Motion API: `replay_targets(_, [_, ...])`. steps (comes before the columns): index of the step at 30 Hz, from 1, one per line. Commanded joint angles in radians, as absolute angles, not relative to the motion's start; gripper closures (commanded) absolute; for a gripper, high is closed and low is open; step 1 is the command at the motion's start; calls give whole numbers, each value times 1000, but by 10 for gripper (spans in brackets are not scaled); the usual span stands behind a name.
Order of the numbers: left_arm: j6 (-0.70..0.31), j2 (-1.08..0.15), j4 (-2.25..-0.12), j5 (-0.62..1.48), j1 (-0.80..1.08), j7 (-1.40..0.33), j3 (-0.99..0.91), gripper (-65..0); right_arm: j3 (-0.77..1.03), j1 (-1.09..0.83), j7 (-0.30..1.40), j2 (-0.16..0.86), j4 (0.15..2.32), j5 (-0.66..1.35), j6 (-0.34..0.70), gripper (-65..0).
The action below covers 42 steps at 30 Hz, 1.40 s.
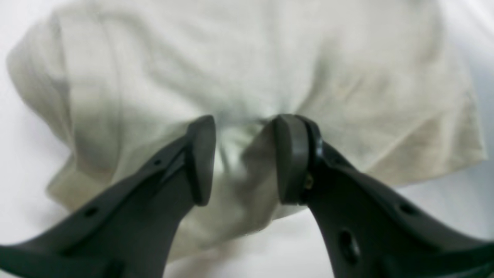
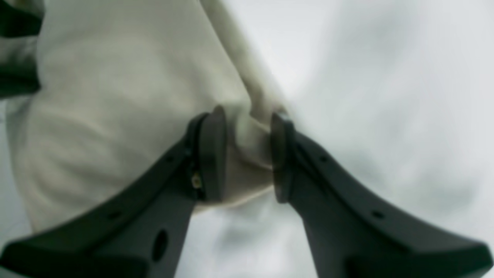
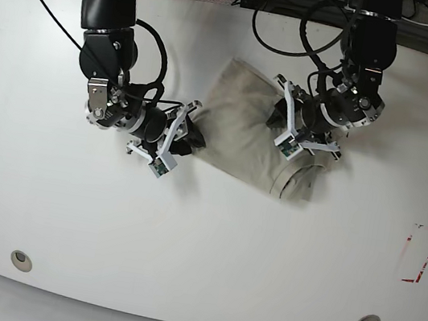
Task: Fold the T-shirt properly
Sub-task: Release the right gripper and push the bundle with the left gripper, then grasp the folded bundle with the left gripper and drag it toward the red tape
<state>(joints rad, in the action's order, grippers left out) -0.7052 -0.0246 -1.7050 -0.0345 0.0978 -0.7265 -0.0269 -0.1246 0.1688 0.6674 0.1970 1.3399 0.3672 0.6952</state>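
Looking at the plain beige, soft-cotton T-shirt (image 3: 240,124), you have it crumpled on the glossy white table (image 3: 184,245), towards the far side, its longer run slanting between your two arms. Your black, angular-fingered right gripper (image 2: 249,154) stands partly open over a corner, a small fold of cloth between its fingertips; you can't tell whether that fold is pinched. Your matching left gripper (image 1: 245,160) is also partly open, set down over the body of the shirt with a crease rising between the fingers; whether it grips is unclear too. What your next move likely turns on is that corner: it lies right at the right gripper, the nearer one, while the left sits further in, away from the side edges. You can read no brand or label; the red marks (image 3: 419,254) on the table spell nothing legible.
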Motion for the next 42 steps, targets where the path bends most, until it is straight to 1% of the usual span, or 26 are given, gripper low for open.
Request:
replay_targets(1, [-698, -65, -1666, -47, 47, -714, -67, -237, -124, 168, 641, 214, 1360, 386, 698, -181])
replay_targets(3, [-698, -82, -1632, -47, 13, -705, -93, -237, -124, 150, 641, 217, 1371, 386, 698, -181])
replay_targets(7, [-698, -119, -1632, -45, -12, -705, -148, -237, -124, 74, 644, 222, 1463, 386, 698, -181])
replay_targets(11, [-698, -151, -1636, -42, -59, -707, -151, -237, -125, 22, 648, 213, 1544, 387, 698, -181])
replay_targets(13, [-698, -153, -1669, -44, -62, -708, -156, -237, -136, -19, 674, 200, 1603, 387, 698, -181])
replay_targets(16, [-698, -171, -1725, -42, -62, -708, -156, -237, -165, -31, 710, 174, 1653, 386, 698, -181])
replay_targets(18, [-698, -171, -1753, -42, -62, -708, -156, -237, -180, -33, 723, 166, 1659, 386, 698, -181])
replay_targets(21, [-698, -157, -1813, -42, -59, -708, -156, -237, -191, -33, 727, 124, 1670, 387, 698, -181])
replay_targets(25, [-698, -87, -1845, -68, -58, -710, -159, -242, -185, -36, 728, 110, 1678, 387, 698, -181])
replay_targets(27, [-598, -31, -1850, -110, -56, -710, -156, -249, -185, -35, 728, 111, 1685, 387, 698, -181])
replay_targets(28, [-562, -8, -1851, -125, -50, -710, -156, -265, -185, -35, 728, 113, 1696, 389, 698, -181])
replay_targets(29, [-532, 5, -1851, -136, -42, -708, -156, -289, -185, -35, 728, 114, 1702, 387, 698, -181])
replay_targets(31, [-460, 36, -1848, -147, -33, -700, -156, -372, -182, -33, 728, 116, 1702, 387, 698, -181])
replay_targets(33, [-397, 67, -1847, -147, -35, -688, -153, -431, -151, -31, 728, 127, 1702, 387, 698, -181])
replay_targets(36, [-303, 120, -1845, -151, -24, -645, -134, -479, -99, -36, 730, 133, 1710, 397, 698, -181])
replay_targets(38, [-266, 125, -1836, -151, -10, -633, -117, -478, -68, -41, 730, 136, 1705, 397, 698, -181])
replay_targets(42, [-217, 124, -1739, -150, -8, -572, -62, -478, 39, -38, 730, 136, 1679, 398, 698, -181])
